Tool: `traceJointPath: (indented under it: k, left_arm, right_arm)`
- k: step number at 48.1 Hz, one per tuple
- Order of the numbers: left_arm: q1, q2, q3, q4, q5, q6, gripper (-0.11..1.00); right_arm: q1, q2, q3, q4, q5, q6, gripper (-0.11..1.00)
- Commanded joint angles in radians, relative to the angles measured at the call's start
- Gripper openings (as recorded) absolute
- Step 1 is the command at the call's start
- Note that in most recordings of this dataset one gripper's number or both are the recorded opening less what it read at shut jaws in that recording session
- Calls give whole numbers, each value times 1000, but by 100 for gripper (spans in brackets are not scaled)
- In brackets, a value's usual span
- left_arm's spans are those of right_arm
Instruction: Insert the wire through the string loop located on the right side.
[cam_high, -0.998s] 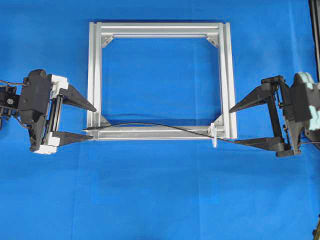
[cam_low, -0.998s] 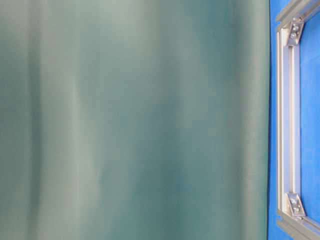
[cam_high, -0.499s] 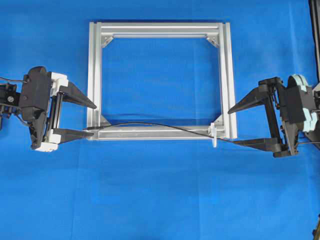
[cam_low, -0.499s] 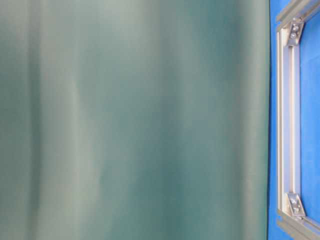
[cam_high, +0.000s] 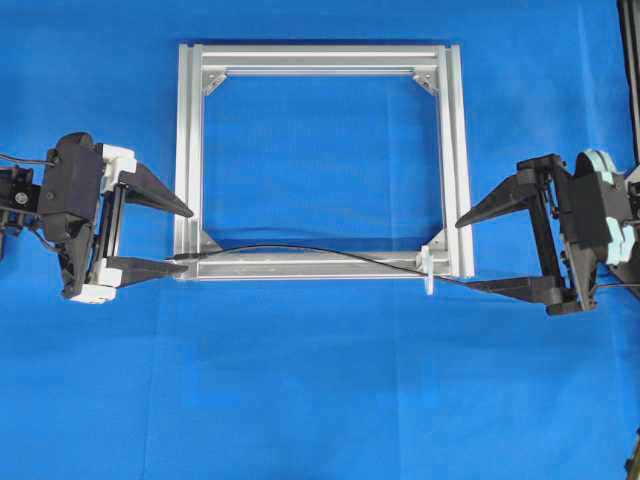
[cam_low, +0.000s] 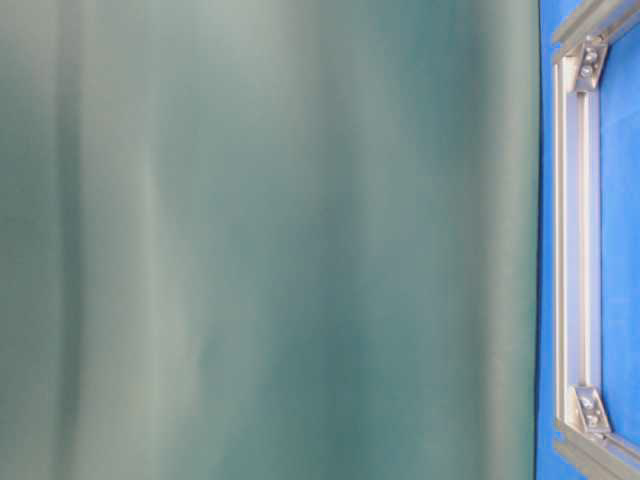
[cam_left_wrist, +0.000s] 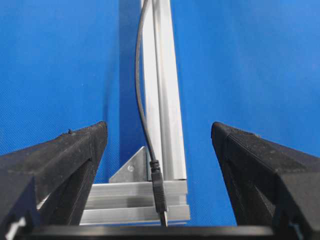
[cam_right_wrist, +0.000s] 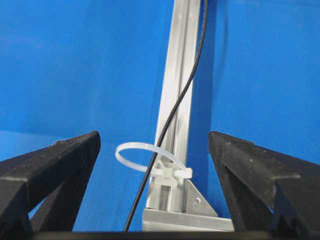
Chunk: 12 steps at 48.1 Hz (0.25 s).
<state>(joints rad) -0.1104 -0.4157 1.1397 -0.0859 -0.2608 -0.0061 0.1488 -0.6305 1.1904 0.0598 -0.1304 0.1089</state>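
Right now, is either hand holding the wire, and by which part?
Nothing is held. Both the left hand and right hand stand open, and the wire lies loose along the frame, passing through the string loop.

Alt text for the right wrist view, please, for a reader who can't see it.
A thin black wire passes through a small white string loop fixed to a silver frame on a blue cloth. The right gripper frames the scene, open and holding nothing, its black fingers on either side.

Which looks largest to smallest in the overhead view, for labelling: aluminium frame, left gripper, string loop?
1. Aluminium frame, largest by far.
2. Left gripper, fingers spread open.
3. String loop, tiny, at the frame's lower right corner.
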Motion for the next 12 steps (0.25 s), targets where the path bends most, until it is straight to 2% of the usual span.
traceJointPath:
  k: [1,12]
  left_arm:
    - [3,-9,-18,2,-5,0,81]
    - [11,-9,-20,3,-5,0,81]
  right_arm:
    - [-2,0,-20,-3,-8,0,95]
    - [-6,2,-21,-3,-8,0,95]
